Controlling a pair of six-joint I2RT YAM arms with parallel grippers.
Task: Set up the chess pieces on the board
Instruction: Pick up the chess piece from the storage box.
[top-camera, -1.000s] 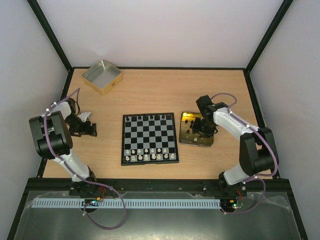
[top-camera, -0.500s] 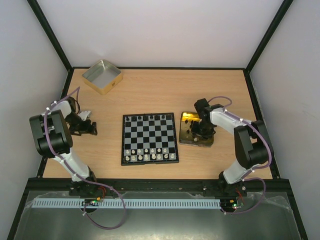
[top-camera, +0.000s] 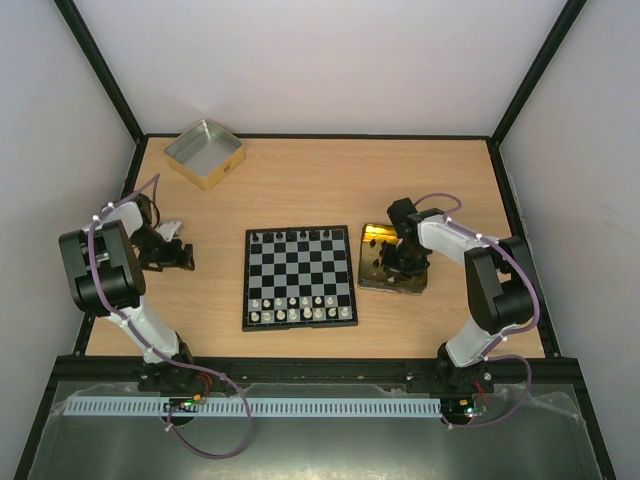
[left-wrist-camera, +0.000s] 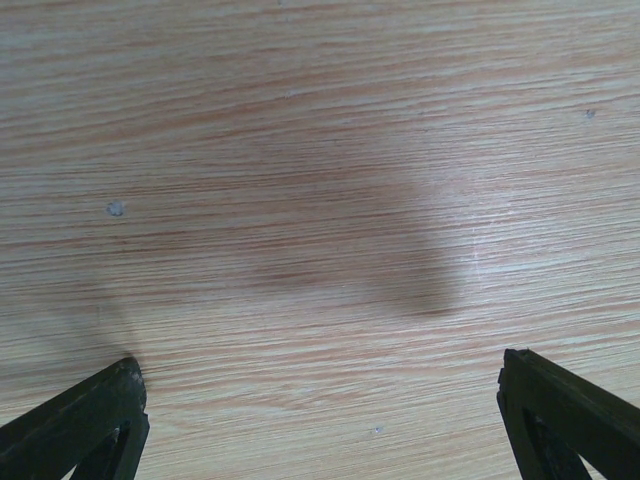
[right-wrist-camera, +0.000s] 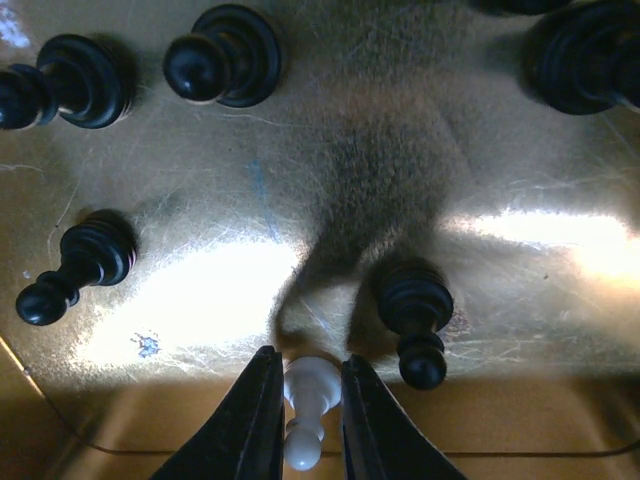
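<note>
The board (top-camera: 298, 277) lies mid-table, with black chess pieces (top-camera: 298, 236) along its far row and white pieces (top-camera: 300, 308) on its two near rows. My right gripper (top-camera: 400, 262) is down in the gold tin (top-camera: 392, 275), right of the board. In the right wrist view my right gripper (right-wrist-camera: 308, 365) is shut on a white pawn (right-wrist-camera: 310, 400) standing at the tin's near edge. A black piece (right-wrist-camera: 415, 315) stands just to its right, and several more black pieces (right-wrist-camera: 80, 265) stand around it. My left gripper (top-camera: 185, 258) is open and empty over bare wood (left-wrist-camera: 315, 370).
A silver-lined square tin (top-camera: 204, 152) sits at the table's far left corner. The gold tin's floor (right-wrist-camera: 330, 150) is bare between the pieces. Black frame posts edge the table on both sides.
My right arm has shifted slightly left and settled lower over the gold tin. The left arm has not moved.
</note>
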